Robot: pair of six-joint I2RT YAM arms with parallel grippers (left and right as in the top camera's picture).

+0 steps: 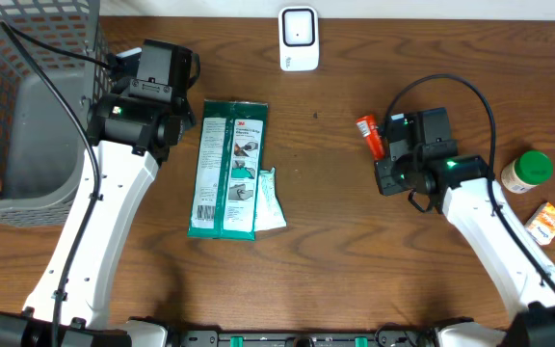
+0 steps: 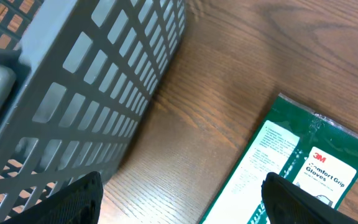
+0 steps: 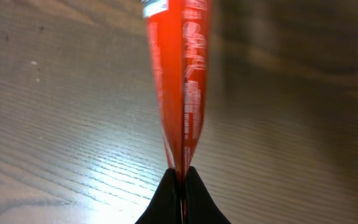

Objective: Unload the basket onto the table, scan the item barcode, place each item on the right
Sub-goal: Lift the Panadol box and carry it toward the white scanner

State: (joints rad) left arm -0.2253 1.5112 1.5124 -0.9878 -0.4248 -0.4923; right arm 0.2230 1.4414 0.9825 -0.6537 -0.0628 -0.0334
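The right pincer (image 3: 182,180) is pinching the red tube (image 3: 179,74) by its flat crimped end, closed tight on it, likely leaving the printed body exposed for reading. The tube is held right of centre above the counter (image 1: 335,241), well apart from the white scanner (image 1: 298,39) at the far edge. The left pincer (image 2: 180,208) is hanging wide open, holding nothing, between the basket (image 2: 73,93) and the glove pack (image 2: 291,168), probably keeping clear.
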